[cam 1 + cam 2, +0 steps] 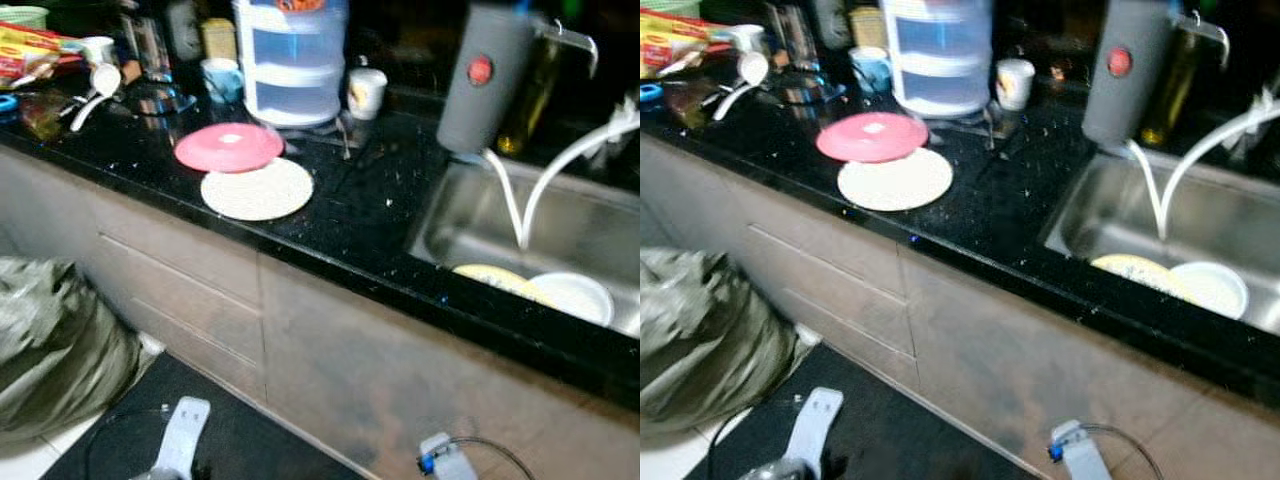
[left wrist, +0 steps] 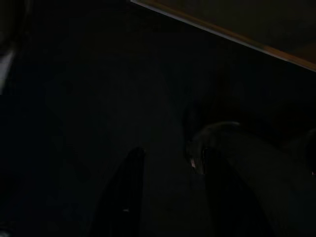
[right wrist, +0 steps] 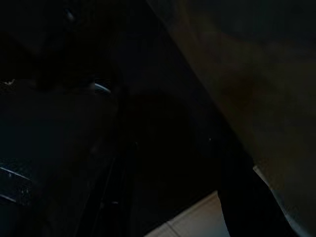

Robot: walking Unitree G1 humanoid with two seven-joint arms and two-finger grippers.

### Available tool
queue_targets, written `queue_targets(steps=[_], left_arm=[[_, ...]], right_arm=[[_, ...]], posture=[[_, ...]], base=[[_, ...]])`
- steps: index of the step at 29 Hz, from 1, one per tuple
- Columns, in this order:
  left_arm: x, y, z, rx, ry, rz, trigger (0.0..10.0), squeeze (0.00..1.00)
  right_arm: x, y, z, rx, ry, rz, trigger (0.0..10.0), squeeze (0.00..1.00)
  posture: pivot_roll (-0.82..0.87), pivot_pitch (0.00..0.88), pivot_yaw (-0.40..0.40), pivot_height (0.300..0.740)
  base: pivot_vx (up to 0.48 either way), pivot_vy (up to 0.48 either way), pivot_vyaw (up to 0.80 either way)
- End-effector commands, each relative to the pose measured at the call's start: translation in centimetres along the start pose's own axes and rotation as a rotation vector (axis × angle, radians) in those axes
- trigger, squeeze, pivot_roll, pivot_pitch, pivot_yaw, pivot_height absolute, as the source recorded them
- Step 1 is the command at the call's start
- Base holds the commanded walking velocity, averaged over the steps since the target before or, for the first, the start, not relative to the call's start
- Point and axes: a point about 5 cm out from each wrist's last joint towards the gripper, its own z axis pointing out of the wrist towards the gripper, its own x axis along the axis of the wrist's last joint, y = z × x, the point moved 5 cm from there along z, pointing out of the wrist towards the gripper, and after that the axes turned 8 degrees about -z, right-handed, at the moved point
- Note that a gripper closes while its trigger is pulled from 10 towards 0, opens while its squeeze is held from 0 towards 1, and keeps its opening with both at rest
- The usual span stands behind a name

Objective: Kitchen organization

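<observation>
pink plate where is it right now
In the left eye view the pink plate lies on the black counter, left of the sink, overlapping the far edge of a white plate and just before the clear stacked container.

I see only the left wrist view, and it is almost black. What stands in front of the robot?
Observer: A black counter, with a pink plate overlapping the edge of a cream round mat.
Operator: Is anything in the sink?
Observer: Yes, the sink holds a white plate and a yellowish plate beside it.
Operator: Where are the arms?
Observer: Both hang low before the cabinet: left arm, right arm.
</observation>
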Motion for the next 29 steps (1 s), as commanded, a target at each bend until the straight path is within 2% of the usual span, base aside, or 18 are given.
queue_targets(steps=[1, 9, 10, 11, 13, 14, 16, 17, 18, 19, 20, 21, 23, 24, 25, 26, 28, 29], left_arm=[[1.4, -0.4, 0.0, 0.018, 0.050, -0.006, 10.0, 0.00], [5.5, -1.8, -0.7, 0.059, 0.219, -0.088, 10.0, 0.00], [6.4, -2.3, -0.9, 0.074, 0.263, -0.137, 10.0, 0.00], [6.4, -2.3, -0.9, 0.074, 0.263, -0.137, 10.0, 0.00], [9.1, -3.3, -1.9, 0.079, 0.420, -0.301, 10.0, 0.00], [9.1, -3.3, -1.9, 0.079, 0.420, -0.301, 10.0, 0.00], [11.5, -3.9, -3.0, 0.066, 0.569, -0.403, 10.0, 0.00], [12.3, -4.0, -3.5, 0.062, 0.619, -0.423, 10.0, 0.00], [12.3, -4.0, -3.5, 0.062, 0.619, -0.423, 10.0, 0.00], [14.3, -2.5, -4.5, -0.043, 0.716, -0.385, 10.0, 0.00], [14.3, -2.5, -4.5, -0.043, 0.716, -0.385, 10.0, 0.00], [14.7, -1.6, -4.8, -0.093, 0.736, -0.348, 10.0, 0.00], [15.1, 2.5, -5.8, -0.316, 0.749, -0.145, 10.0, 0.00], [15.0, 3.9, -6.3, -0.400, 0.747, -0.087, 10.0, 0.00], [15.0, 5.4, -7.2, -0.498, 0.756, -0.029, 10.0, 0.00], [15.1, 6.2, -7.8, -0.550, 0.764, -0.004, 10.0, 0.00], [15.5, 8.9, -11.0, -0.765, 0.791, 0.095, 10.0, 0.00], [15.5, 8.9, -11.0, -0.765, 0.791, 0.095, 10.0, 0.00]], right_arm=[[-1.4, -0.4, -0.1, 0.006, -0.039, 0.002, 10.0, 0.00], [-1.4, -0.4, -0.1, 0.012, -0.037, 0.005, 10.0, 0.00], [-1.4, -0.4, -0.1, 0.014, -0.036, 0.008, 10.0, 0.00], [-1.4, -0.4, -0.1, 0.014, -0.036, 0.008, 10.0, 0.00], [-1.4, -0.4, -0.1, 0.016, -0.035, 0.015, 10.0, 0.00], [-1.4, -0.4, -0.1, 0.016, -0.035, 0.015, 10.0, 0.00], [-1.5, -0.4, -0.2, 0.016, -0.037, 0.015, 10.0, 0.00], [-1.5, -0.4, -0.2, 0.016, -0.037, 0.014, 10.0, 0.00], [-1.5, -0.4, -0.2, 0.016, -0.037, 0.014, 10.0, 0.00], [-1.5, -0.4, -0.2, 0.017, -0.039, 0.009, 10.0, 0.00], [-1.5, -0.4, -0.2, 0.017, -0.039, 0.009, 10.0, 0.00], [-1.5, -0.4, -0.2, 0.017, -0.040, 0.008, 10.0, 0.00], [-1.5, -0.3, -0.2, 0.018, -0.041, 0.002, 10.0, 0.00], [-1.4, -0.3, -0.2, 0.019, -0.041, 0.000, 10.0, 0.00], [-1.4, -0.3, -0.2, 0.019, -0.040, -0.001, 10.0, 0.00], [-1.4, -0.3, -0.2, 0.019, -0.040, -0.001, 10.0, 0.00], [-1.4, -0.2, -0.2, 0.018, -0.039, -0.003, 10.0, 0.00], [-1.4, -0.2, -0.2, 0.018, -0.039, -0.003, 10.0, 0.00]], posture=[[-0.01, 0.000, -0.009, 0.740], [0.00, 0.000, -0.014, 0.740], [0.00, 0.000, -0.014, 0.740], [0.00, 0.000, -0.014, 0.740], [0.00, 0.000, -0.015, 0.740], [0.00, 0.000, -0.015, 0.740], [0.01, 0.000, -0.019, 0.740], [0.01, 0.000, -0.019, 0.740], [0.01, 0.000, -0.019, 0.740], [0.02, 0.001, -0.025, 0.740], [0.02, 0.001, -0.025, 0.740], [0.02, 0.001, -0.025, 0.740], [0.02, 0.001, -0.030, 0.740], [0.02, 0.001, -0.030, 0.740], [0.02, 0.001, -0.029, 0.740], [0.02, 0.001, -0.029, 0.740], [0.02, 0.000, -0.032, 0.740], [0.02, 0.000, -0.032, 0.740]], base=[[0.000, 0.000, 0.00], [0.000, 0.000, 0.00], [0.000, 0.000, 0.00], [0.000, 0.000, 0.00], [0.000, 0.000, 0.00], [0.000, 0.000, 0.00], [0.000, 0.000, 0.00], [0.000, 0.000, 0.00], [0.000, 0.000, 0.00], [0.000, 0.000, 0.00], [0.000, 0.000, 0.00], [0.000, 0.000, 0.00], [0.000, 0.000, 0.00], [0.000, 0.000, 0.00], [0.000, 0.000, 0.00], [0.000, 0.000, 0.00], [0.000, 0.000, 0.00], [0.000, 0.000, 0.00]])
